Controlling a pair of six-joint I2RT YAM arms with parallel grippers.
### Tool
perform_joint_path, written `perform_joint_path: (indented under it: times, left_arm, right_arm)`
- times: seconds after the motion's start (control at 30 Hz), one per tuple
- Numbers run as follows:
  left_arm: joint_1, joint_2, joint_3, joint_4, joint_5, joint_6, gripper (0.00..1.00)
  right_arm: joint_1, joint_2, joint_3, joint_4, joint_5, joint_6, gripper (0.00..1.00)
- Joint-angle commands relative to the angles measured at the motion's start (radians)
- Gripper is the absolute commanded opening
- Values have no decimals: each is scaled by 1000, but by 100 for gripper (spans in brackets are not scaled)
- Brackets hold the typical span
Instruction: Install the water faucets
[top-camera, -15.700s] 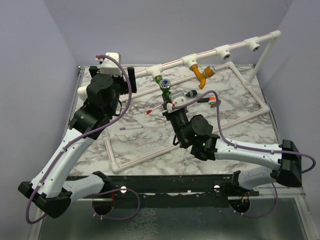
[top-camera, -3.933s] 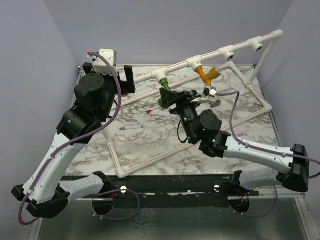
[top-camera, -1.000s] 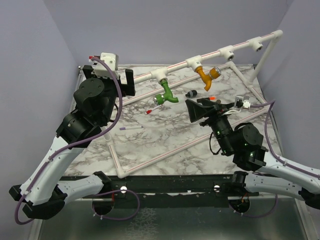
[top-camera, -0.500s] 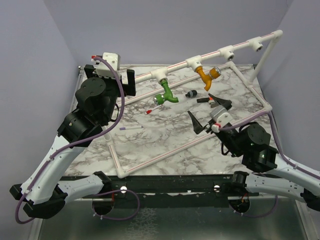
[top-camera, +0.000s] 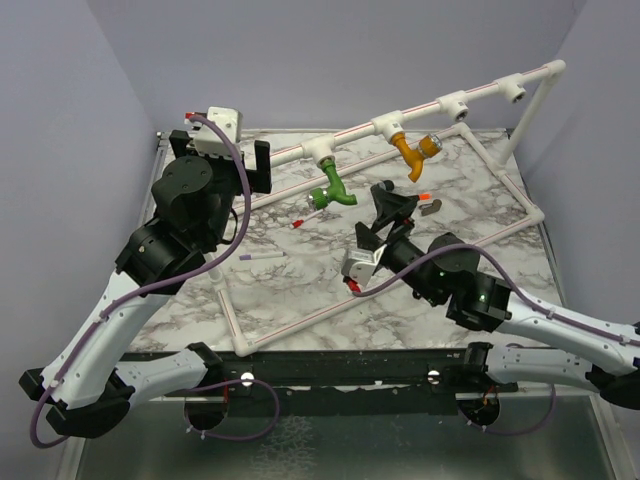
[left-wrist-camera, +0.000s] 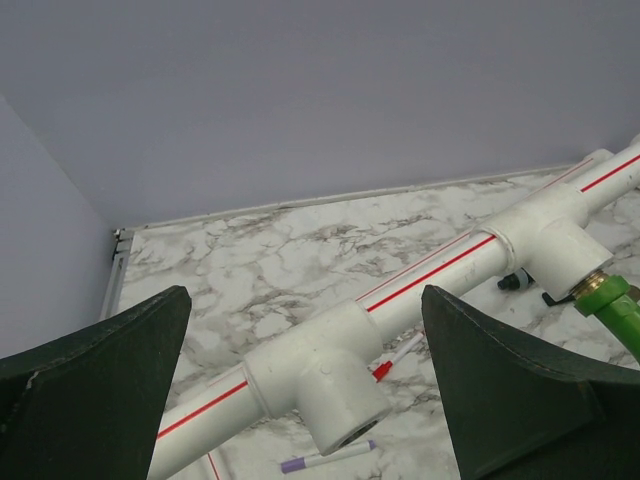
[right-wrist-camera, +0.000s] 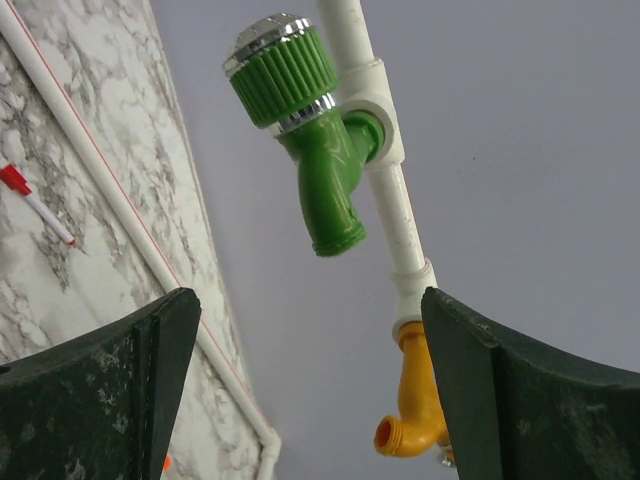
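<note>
A green water faucet (top-camera: 332, 190) hangs from a T-socket on the white red-striped pipe (top-camera: 350, 132). An orange water faucet (top-camera: 410, 150) hangs from the socket to its right. My right gripper (top-camera: 377, 218) hovers open and empty just right of and below the green faucet. In the right wrist view both the green faucet (right-wrist-camera: 310, 150) and the orange faucet (right-wrist-camera: 420, 415) show beyond the open right gripper (right-wrist-camera: 308, 297), untouched. My left gripper (top-camera: 258, 165) is open at the pipe's left end, and the left gripper (left-wrist-camera: 305, 297) frames an empty T-socket (left-wrist-camera: 325, 385) without touching it.
A purple pen (top-camera: 262, 256) and a red-capped pen (top-camera: 306, 217) lie on the marble top inside the pipe frame's floor loop (top-camera: 232, 325). A small black part (top-camera: 381, 187) and an orange-tipped piece (top-camera: 425, 200) lie near the right gripper. Two open sockets (top-camera: 447, 103) sit farther right.
My right gripper has shifted a little near the green faucet, turning over and widening its jaws. The left arm and the orange faucet have shifted a little, and the green faucet has turned.
</note>
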Motion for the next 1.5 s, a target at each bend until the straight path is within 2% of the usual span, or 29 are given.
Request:
perform_joint_path:
  times: [0.0, 0.37, 0.77, 0.9, 1.13, 1.37, 1.47]
  left_arm:
    - [-6, -14, -13, 0, -4, 18, 99]
    - [-5, -27, -25, 0, -4, 27, 99]
    - [-5, -42, -35, 3, -3, 32, 99]
    - [-5, -44, -35, 4, -1, 34, 99]
    - [-6, -46, -35, 4, -2, 34, 99]
    - [-5, -47, -35, 4, -9, 38, 99]
    - [-6, -47, -32, 3, -11, 37, 99]
  right_arm:
    - [7, 46, 25, 79, -38, -225, 97]
    - [7, 194, 61, 219, -15, -409, 96]
    - [7, 259, 107, 221, -32, -429, 86]
    - [8, 275, 106, 230, -28, -425, 79]
    - [8, 290, 94, 275, -22, -405, 61]
    - [9, 296, 70, 366, -2, -379, 40]
    - [11, 302, 57, 438, 13, -348, 27]
